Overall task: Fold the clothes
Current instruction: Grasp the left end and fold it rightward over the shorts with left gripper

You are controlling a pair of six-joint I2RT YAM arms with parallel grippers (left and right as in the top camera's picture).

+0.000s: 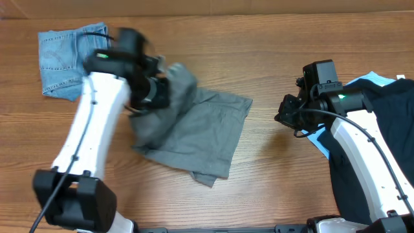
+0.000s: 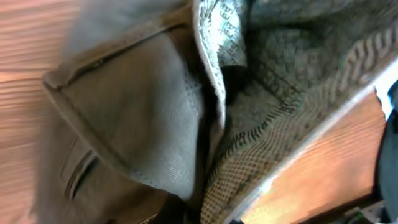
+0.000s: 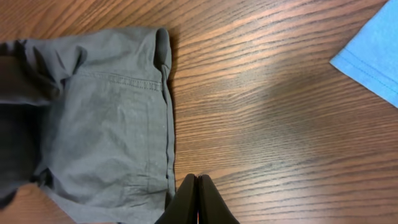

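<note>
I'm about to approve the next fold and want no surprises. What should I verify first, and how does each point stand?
1. Left gripper's hold on the grey garment: ok; cloth is lifted off the table in its grip.
2. Right gripper empty: ok; fingers shut together over the table.
3. Right gripper clear of the grey garment: ok; apart from its edge.
4. Grey garment lying flat: not ok; bunched up at the left gripper.
5. Other clothes out of the way: ok; denim garment, black garment and light blue garment lie apart from it.
</note>
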